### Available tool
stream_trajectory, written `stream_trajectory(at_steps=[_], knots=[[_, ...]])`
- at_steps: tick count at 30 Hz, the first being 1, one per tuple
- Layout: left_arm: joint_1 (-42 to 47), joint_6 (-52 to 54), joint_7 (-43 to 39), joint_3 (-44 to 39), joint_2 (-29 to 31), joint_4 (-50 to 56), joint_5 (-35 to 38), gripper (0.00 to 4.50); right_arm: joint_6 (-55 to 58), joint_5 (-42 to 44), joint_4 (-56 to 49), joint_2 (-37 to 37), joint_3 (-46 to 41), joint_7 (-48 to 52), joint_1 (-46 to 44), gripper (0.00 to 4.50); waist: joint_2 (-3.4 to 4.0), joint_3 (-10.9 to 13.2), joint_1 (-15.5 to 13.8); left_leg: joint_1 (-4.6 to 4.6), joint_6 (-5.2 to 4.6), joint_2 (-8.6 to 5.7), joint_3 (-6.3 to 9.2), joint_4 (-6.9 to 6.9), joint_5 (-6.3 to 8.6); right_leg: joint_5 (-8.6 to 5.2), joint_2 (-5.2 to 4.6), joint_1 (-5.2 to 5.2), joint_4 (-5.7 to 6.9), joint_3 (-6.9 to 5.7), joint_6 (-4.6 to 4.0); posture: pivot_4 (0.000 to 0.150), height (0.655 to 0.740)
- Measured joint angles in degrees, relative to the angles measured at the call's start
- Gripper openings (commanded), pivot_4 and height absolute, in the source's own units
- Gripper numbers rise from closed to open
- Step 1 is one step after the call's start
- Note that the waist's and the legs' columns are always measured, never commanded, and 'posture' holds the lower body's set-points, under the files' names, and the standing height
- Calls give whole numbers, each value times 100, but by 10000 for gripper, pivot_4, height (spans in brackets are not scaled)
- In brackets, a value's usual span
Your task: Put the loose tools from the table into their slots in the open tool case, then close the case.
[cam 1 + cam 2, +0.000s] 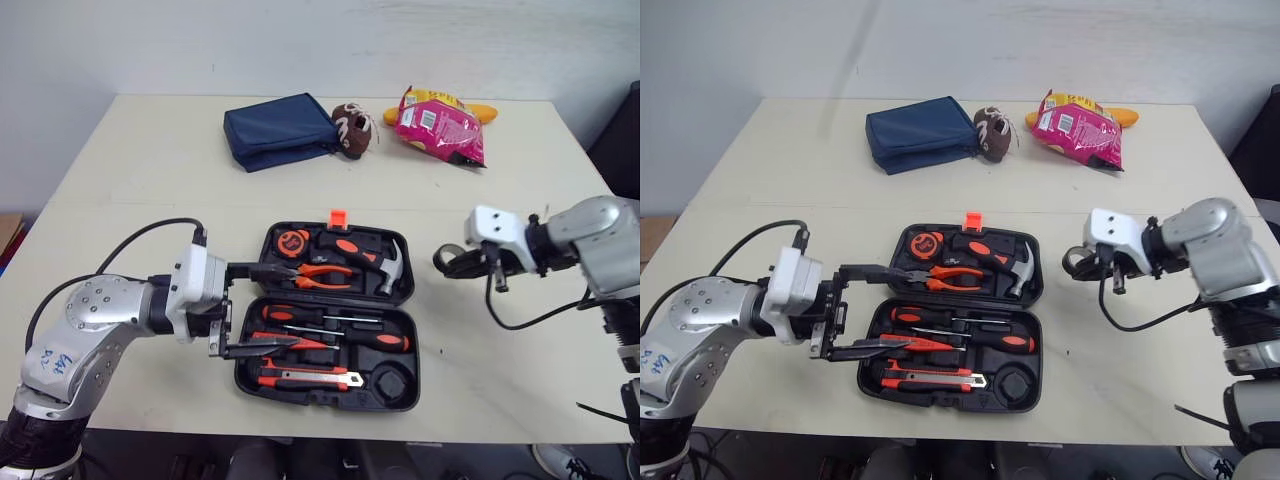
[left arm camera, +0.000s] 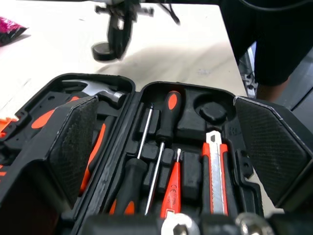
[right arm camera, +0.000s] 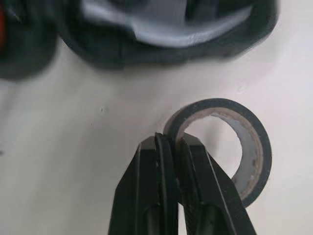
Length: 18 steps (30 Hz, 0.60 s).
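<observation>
While right gripper (image 3: 167, 142) pinches tape roll (image 3: 220, 105) (beside tool case (image 1: 396, 386)), left gripper (image 1: 286, 306) gapes wide over it.

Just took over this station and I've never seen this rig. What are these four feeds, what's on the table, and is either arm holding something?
It is a two-armed humanoid robot. The two wide pictures come from its head, looking down over a cream table; the two close ones come from its wrists. On the table lies an open black plastic tool case with orange-handled tools in its slots. Farther back are a navy fabric pouch, a brown stuffed toy and a pink snack bag. The left tool is open and empty, spread wide at the case's left end. The right tool is shut on a black roll of tape, right of the case.
</observation>
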<state>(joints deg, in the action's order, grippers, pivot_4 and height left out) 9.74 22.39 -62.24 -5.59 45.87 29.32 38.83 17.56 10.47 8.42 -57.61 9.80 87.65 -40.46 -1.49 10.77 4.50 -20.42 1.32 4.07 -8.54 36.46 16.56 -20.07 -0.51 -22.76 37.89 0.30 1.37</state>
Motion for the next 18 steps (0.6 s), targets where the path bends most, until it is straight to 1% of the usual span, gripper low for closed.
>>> stream_trajectory(at_steps=[2,4,9,13,16,18], knots=[[-26,-33,-174,-7,34,80,28,45000,301,619,-969,-111,-190,118,262,347,0,0,10,0,2,5,1,0,2,-1,3,1,0,0,0,1500,7400],[-20,-34,-284,-11,45,166,121,45000,613,1112,-1739,-94,-166,132,556,347,-1,-1,14,1,1,3,2,1,2,-1,1,4,1,0,0,1500,7400],[-138,72,-324,-12,189,212,170,45000,1020,1579,-2802,-61,35,118,929,347,-3,0,12,1,-4,1,5,4,4,1,-1,6,2,1,3,1500,7400],[-238,86,-349,-2,197,293,158,45000,1003,1618,-3253,11,383,119,1134,347,-5,1,9,0,-5,1,7,4,4,1,-2,6,1,-1,3,1500,7400],[-463,179,-296,1,224,513,170,45000,481,1155,-3412,-64,894,165,1384,347,-8,3,-1,-1,-7,-2,7,4,6,1,-5,6,-3,0,3,1500,7400],[-912,350,-220,-178,374,666,264,45000,480,946,-3533,-52,1140,130,1453,347,-14,6,34,1,-7,2,6,4,5,0,-1,5,-1,0,2,1500,7400]])
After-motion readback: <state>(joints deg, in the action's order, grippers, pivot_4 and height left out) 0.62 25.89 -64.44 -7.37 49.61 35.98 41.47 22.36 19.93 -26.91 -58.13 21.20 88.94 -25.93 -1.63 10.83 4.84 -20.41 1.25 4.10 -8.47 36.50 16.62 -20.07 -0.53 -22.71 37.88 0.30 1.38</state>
